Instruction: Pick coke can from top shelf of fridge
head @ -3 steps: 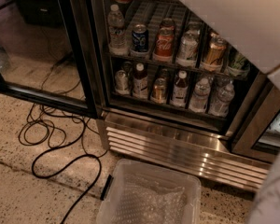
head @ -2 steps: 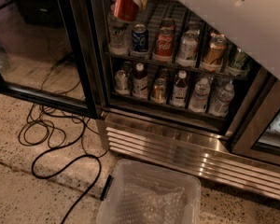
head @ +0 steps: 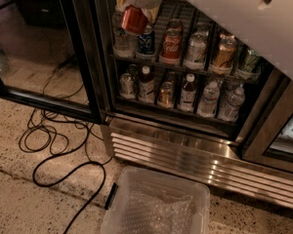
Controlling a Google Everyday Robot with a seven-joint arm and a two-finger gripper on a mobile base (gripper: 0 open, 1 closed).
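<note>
at top edge: gripper [head: 136,9] clamped on tilted coke can [head: 135,21], in front of open fridge [head: 185,152], just above pepsi can [head: 146,41]. clear bin [head: 198,189] on floor below.

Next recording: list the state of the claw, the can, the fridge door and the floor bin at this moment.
claw: at top of view, in front of the fridge, shut on the coke can
coke can: held, tilted, off the racks
fridge door: open, swung left
plastic bin: on the floor, lidless, bubble wrap inside
cable: lying in loose loops on the floor
</note>
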